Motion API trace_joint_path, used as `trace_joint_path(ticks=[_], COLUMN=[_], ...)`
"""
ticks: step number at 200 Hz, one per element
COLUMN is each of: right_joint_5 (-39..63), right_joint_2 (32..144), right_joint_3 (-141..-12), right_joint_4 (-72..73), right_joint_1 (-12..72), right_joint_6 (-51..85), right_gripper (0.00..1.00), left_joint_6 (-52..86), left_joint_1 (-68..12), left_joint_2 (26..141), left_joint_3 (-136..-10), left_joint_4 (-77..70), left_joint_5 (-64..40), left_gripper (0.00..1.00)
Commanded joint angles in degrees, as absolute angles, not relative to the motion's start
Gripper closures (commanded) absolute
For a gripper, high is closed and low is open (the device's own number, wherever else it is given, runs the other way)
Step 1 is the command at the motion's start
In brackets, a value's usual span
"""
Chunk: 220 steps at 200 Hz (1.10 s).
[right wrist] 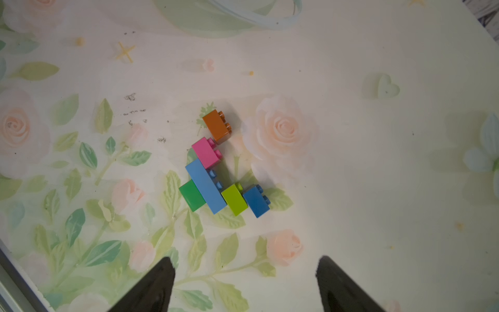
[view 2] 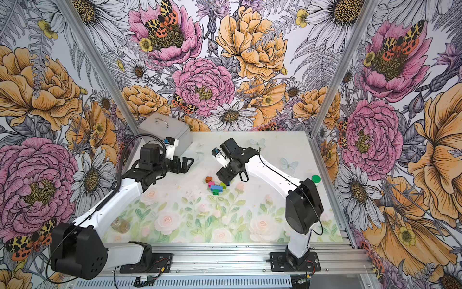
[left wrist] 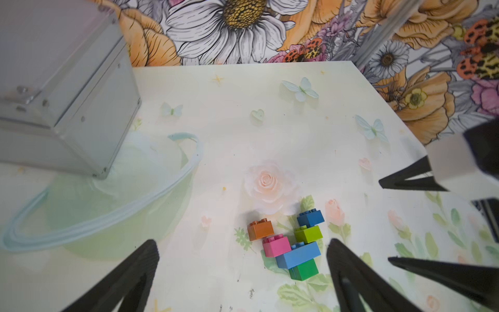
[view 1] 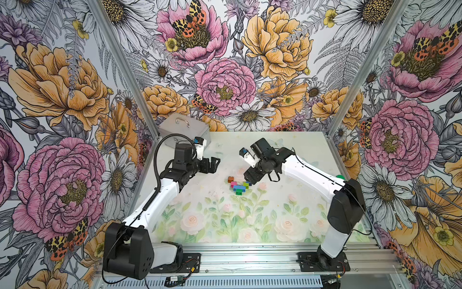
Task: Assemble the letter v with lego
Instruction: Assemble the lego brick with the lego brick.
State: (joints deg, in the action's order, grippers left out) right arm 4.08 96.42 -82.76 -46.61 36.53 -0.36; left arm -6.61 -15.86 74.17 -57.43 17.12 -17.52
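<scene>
While the letter v lies untouched on the worktop, the left end effector and the right end effector are held spread wide, empty.

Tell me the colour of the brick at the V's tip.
Dark green, the small cube-like brick against the long light-blue bar, clearest in the right wrist view.

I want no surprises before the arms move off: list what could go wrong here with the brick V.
1. The open right pincer hangs close by the dark-blue studded brick at one arm tip of the multicoloured plastic-brick V; a low move might knock it.
2. The orange studded brick meets the pink studded brick only near a corner; a nudge could split them.
</scene>
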Motion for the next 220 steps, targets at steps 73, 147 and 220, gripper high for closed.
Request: trace_joint_path(ticks=[73,147,220], right_joint_5=[-7.88,-4.15,-4.74], right_joint_2=[75.69,86.80,97.53], right_joint_3=[-47.11,-49.75,-54.94], right_joint_4=[-19.93,-13.53,-10.72], right_joint_1=[45.09,46.93,47.46], right_joint_6=[57.05,67.30,72.21], right_gripper=[0.35,0.52,0.60], left_joint_6=[-69.77,-75.86,-73.83], left_joint_1=[-20.47,-21.99,-22.92], left_joint_2=[84.90,97.77,103.07], left_joint_3=[-60.31,-66.44,-69.29], left_joint_4=[27.47,29.03,30.76], left_joint_5=[-24.41,-24.92,-22.62], left_gripper=[0.01,0.02,0.04])
